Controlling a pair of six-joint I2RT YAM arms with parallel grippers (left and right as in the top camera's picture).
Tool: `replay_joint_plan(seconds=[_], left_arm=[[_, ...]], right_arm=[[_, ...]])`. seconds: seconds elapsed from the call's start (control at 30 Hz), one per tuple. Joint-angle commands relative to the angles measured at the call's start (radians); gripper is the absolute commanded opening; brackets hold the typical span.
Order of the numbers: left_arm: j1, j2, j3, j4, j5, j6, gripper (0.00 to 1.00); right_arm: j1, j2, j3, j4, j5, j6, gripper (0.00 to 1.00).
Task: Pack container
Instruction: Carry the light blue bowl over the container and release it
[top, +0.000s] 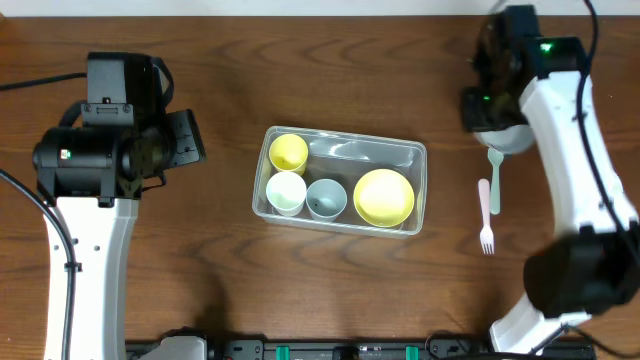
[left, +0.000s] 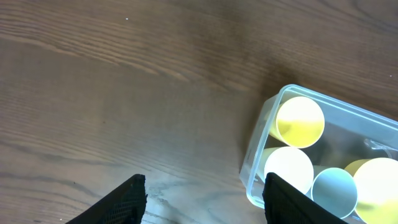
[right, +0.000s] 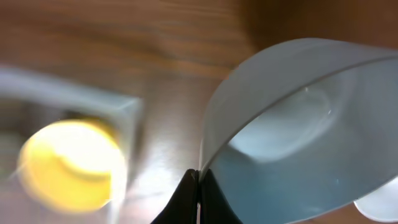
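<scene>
Overhead view: you find the container (top: 380, 152) at the middle of the bench (top: 330, 300), long side running left to right
Container contents: yellow cup (top: 288, 153) in the far-left corner; white cup (top: 286, 192) and pale blue cup (top: 326, 199) side by side along the near wall; yellow bowl (top: 384, 197) at the right end; all mouth up
Left jaws: spread wide, gripping nothing; over bare bench just left of the container
Right jaws: pinched on the rim of a tilted pale blue bowl (right: 298, 137); well to the container's right
Near that bowl: pink fork (top: 486, 215) and green utensil (top: 494, 180) lying side by side on the bench; the green one's head is hidden from you
</scene>
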Motion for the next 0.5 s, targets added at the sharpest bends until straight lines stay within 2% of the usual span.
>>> replay_joint_plan(seconds=[0.0,0.27,0.47], left_arm=[[0.004,0.006,0.011,-0.003,-0.009,-0.013,0.61],[0.004,0.006,0.011,-0.003,-0.009,-0.013,0.61],[0.004,0.006,0.011,-0.003,-0.009,-0.013,0.61]], right_arm=[[0.114,-0.029,0.010,-0.041,-0.027,-0.087,0.01],[0.388,-0.027,-0.056,-0.069,-0.033,-0.089,0.01],[0.499,-0.027,-0.152,-0.033,-0.038,-0.074,0.01]])
